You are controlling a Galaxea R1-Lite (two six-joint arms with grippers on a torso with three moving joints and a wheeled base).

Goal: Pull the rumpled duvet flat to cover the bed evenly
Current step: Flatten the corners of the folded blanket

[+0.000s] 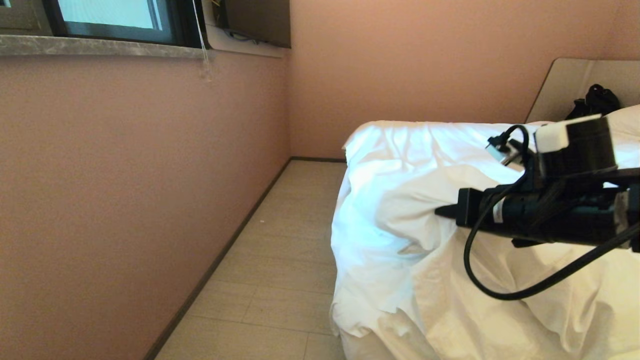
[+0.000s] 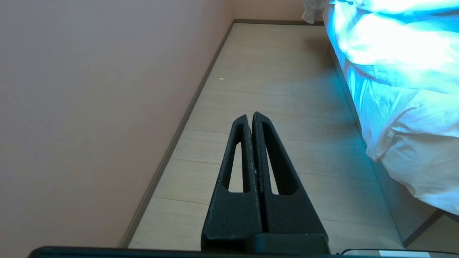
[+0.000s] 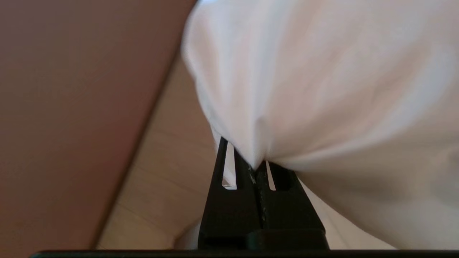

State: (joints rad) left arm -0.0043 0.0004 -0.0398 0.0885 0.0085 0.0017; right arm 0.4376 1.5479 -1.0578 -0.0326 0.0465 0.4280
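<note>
Right gripper [image 3: 256, 168] clamped on a duvet [image 1: 400, 210] fold at the bed's [image 2: 401, 200] left edge, left gripper [image 2: 250, 116] shut and idle over floor; pull low, steady, outward to avoid slipping.

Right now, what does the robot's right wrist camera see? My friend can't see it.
The right hand is shut on a pinch of the puffy white duvet, which fills most of the view. Beside it are a pinkish wall and pale floor.

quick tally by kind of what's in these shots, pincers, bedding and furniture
pincers: 2, left pincer shut over the floor, right pincer shut on the duvet
duvets: 1
beds: 1, bed
headboards: 1, headboard
total: 5
</note>
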